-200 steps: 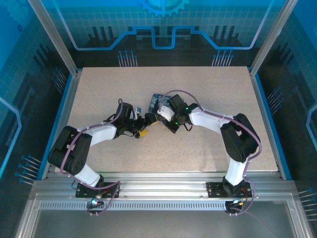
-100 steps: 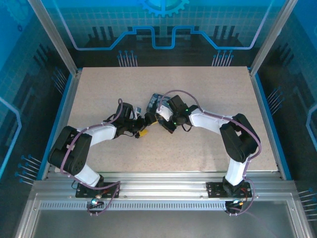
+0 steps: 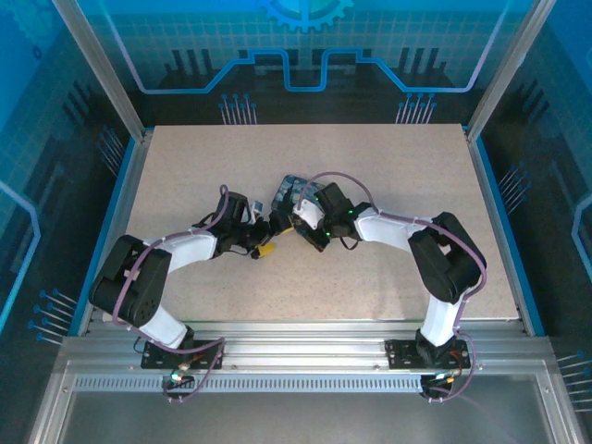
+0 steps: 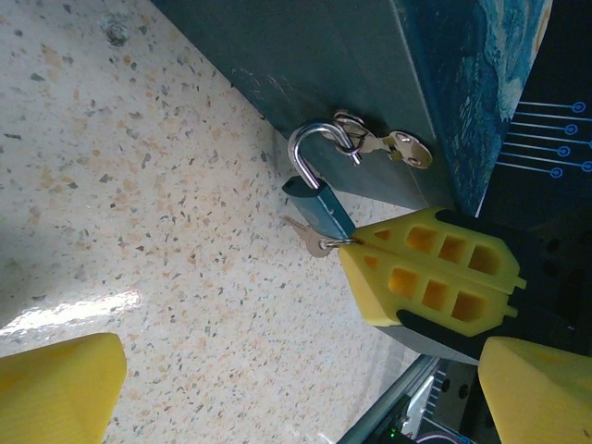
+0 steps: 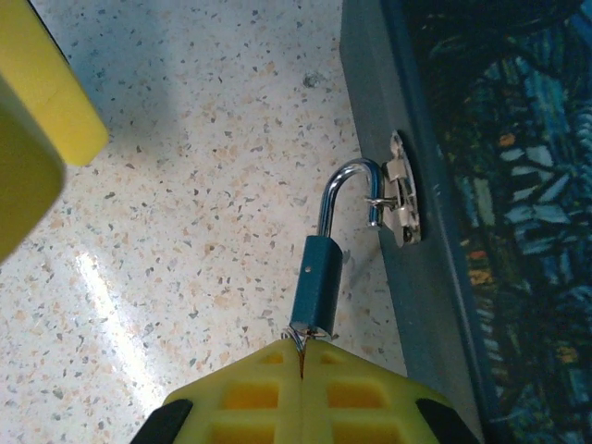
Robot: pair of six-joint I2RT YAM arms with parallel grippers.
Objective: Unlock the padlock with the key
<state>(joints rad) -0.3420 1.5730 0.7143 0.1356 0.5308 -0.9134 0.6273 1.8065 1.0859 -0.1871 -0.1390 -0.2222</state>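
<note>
Padlock [image 5: 314, 282]: blue body, steel shackle. It is held up off the table [image 5: 166, 203] straight ahead of the right claw [image 5: 301, 356], with its keyhole end at the claw's fingertips. The shackle points away from the claw and hooks through the hasp [image 5: 402, 203] on the side of the dark box [image 5: 370, 74], ahead and to the right of the claw. One shackle leg sits in the body and the other ends at the hasp. Can't tell if it's latched.

Key [image 4: 310, 236]: pinched between the right claw's yellow fingers [image 4: 425, 268], with the blade at the bottom end of the lock body. The fingers are fully together on it, no gap between the pads. How deep the blade is seated is hidden.

A spare key [image 4: 407, 148] hangs on a small ring at the right claw's fingertips, by the bottom end of the lock body.

Left claw [image 4: 305, 351]: spread wide and holding nothing. Its yellow fingers [image 4: 55, 393] sit at either side with bare table between them. The padlock and the right claw are ahead of it, near but not touching.

From the top camera, both claws meet mid-table against the near side of the box.
</note>
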